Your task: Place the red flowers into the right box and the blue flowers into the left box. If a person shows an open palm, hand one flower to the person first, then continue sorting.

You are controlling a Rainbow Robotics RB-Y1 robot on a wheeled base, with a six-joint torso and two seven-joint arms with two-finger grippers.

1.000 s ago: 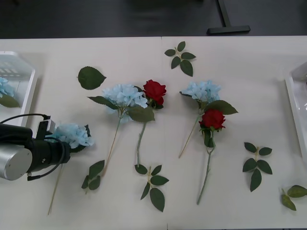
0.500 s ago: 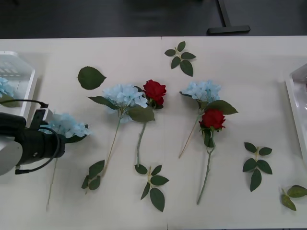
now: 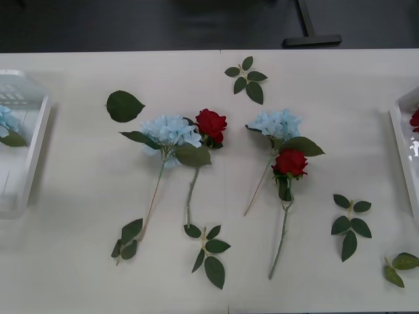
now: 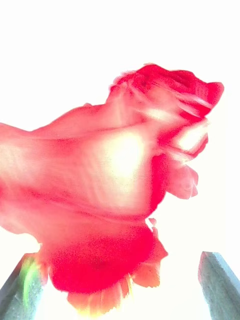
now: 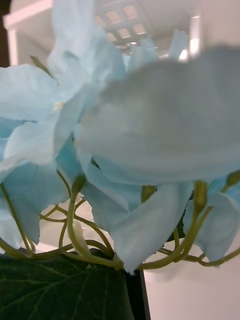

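Two red flowers [image 3: 211,124] [image 3: 290,162] and two blue flowers [image 3: 171,129] [image 3: 276,123] lie mid-table. The left box [image 3: 36,150] holds a blue flower [image 3: 6,121] at its far end. In the left wrist view, my left gripper [image 5: 136,300] is shut on a blue flower [image 5: 150,135] by its stem cluster, with the left box's slotted base [image 5: 120,15] behind it. My right gripper [image 4: 120,300] is open, one finger [image 4: 217,285] at each corner, around a red flower [image 4: 110,180] lying on white. A bit of red [image 3: 415,120] shows in the right box [image 3: 399,144].
Loose green leaf sprigs [image 3: 247,78] [image 3: 349,226] [image 3: 206,252] [image 3: 128,239] and a single large leaf [image 3: 123,106] are scattered on the white table. Another sprig [image 3: 399,267] lies at the front right. A dark stand foot [image 3: 312,40] sits beyond the table's far edge.
My left arm carried its blue flower leftward and left the front view. A bit of red has appeared at the right box's edge.
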